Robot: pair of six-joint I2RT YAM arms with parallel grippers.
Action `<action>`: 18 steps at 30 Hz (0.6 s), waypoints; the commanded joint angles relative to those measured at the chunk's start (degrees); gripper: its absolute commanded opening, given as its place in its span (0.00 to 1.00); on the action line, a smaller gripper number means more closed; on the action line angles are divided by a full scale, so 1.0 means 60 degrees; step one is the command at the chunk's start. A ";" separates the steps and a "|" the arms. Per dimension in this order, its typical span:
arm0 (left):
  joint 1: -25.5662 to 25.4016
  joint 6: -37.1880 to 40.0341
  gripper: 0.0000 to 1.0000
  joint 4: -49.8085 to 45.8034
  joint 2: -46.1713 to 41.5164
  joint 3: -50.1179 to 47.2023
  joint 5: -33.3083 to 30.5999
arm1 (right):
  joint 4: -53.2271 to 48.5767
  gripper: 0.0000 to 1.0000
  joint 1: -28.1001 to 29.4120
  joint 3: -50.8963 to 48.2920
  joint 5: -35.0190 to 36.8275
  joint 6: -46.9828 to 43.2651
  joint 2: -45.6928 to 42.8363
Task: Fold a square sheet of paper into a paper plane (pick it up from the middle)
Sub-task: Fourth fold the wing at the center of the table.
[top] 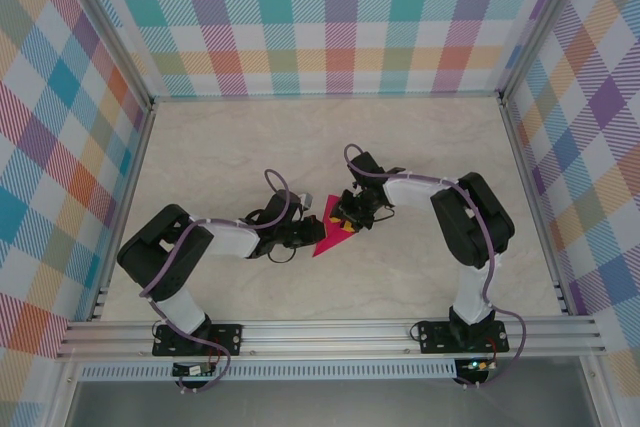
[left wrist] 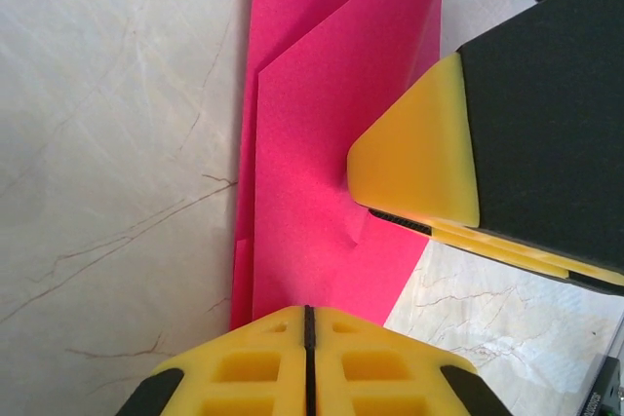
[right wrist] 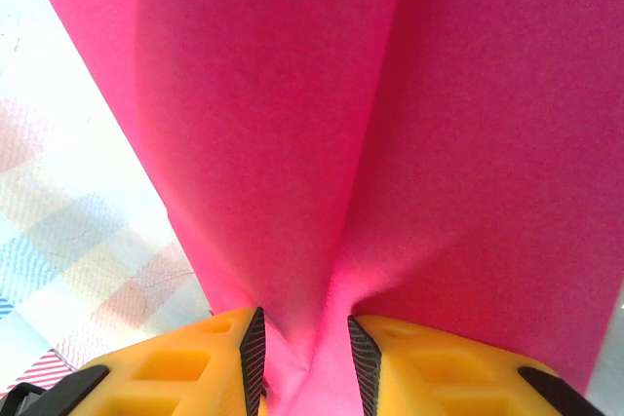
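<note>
Nearest the bases, the left gripper [left wrist: 307,362] has its yellow fingers pressed tight together, with no gap at the seam. The tips sit right at the left edge of the thin magenta-pink paper sheet [left wrist: 312,143]. Whether they pin it down or merely touch it, I cannot tell.

The sheet lies mid-table between the two arms, no longer a flat square. The left wrist view shows one layer lapped over another with a slanting folded edge. From above it reads as a pointed wedge, tip towards the near edge.

Just beyond, the right gripper [right wrist: 304,343] stands part open around the paper. A gathered ridge of it runs between the ribbed pads, and two flaps fan upward from there, lifted off the pale marbled table [top: 430,137].

By my reckoning the nose folds are in and the centre crease is being worked. What I judge is left: closing the halves flat, turning down the wings, and setting down a slim dart, because this shape looks too broad and loose for a finished plane.

Farther back there is open tabletop, then the plaid wall panels [top: 330,17].
</note>
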 commanded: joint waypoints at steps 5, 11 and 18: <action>0.0092 0.0256 0.08 -0.0368 0.0158 0.0184 -0.0194 | -0.1849 0.34 0.0044 -0.0249 0.0981 -0.0136 0.1130; 0.0092 0.0249 0.08 -0.0430 0.0174 0.0184 -0.0220 | -0.2035 0.34 0.0046 -0.0172 0.1007 -0.0141 0.1228; 0.0092 0.0144 0.06 -0.0745 0.0379 0.0302 -0.0187 | -0.2133 0.35 0.0064 -0.0139 0.0991 -0.0154 0.1216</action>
